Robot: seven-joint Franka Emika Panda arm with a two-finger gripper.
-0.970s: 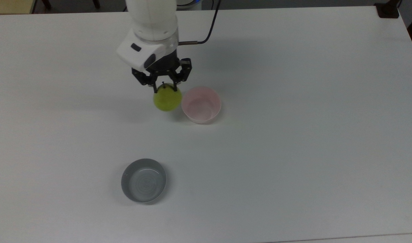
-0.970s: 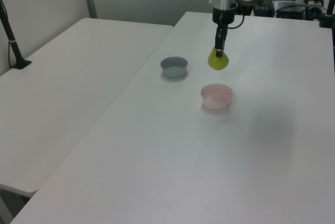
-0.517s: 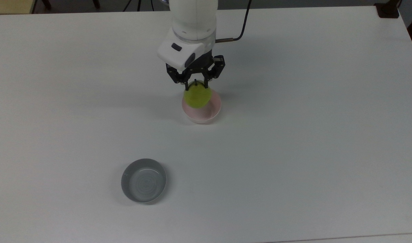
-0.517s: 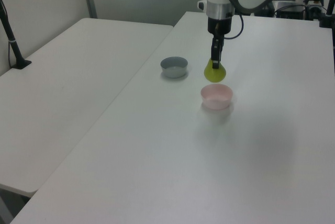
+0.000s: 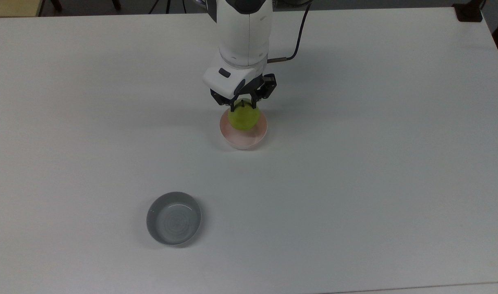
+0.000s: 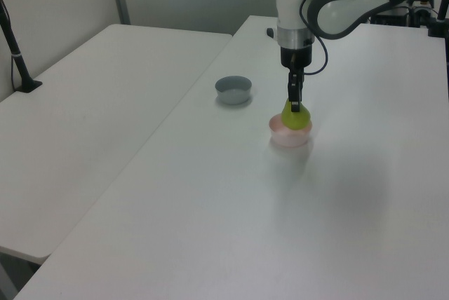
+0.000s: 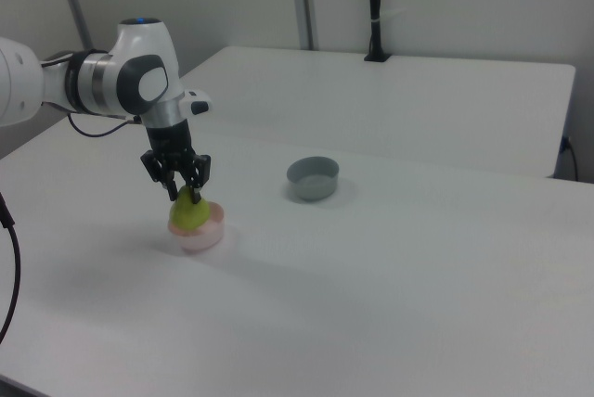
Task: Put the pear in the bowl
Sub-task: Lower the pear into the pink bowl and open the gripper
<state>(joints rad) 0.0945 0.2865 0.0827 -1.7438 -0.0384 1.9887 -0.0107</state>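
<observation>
The yellow-green pear [image 5: 243, 117] [image 6: 295, 117] [image 7: 188, 214] hangs by its top from my gripper [image 5: 243, 107] [image 6: 295, 106] [image 7: 185, 192], which is shut on it. Its lower end hangs over the pale pink bowl [image 5: 245, 139] [image 6: 287, 138] [image 7: 205, 236], about level with the rim. The pear does not yet touch the bowl's floor. My arm reaches down from the far edge of the table in the top view.
A wider grey bowl [image 5: 174, 218] [image 6: 233, 89] [image 7: 312, 178] stands apart, toward the top view's lower left. The white table [image 5: 355, 163] is bare around both bowls. A second white table [image 6: 84, 111] adjoins in the left view's left.
My gripper carried the pear from beside the pink bowl's left in the top view to over the bowl, then lowered it toward the rim.
</observation>
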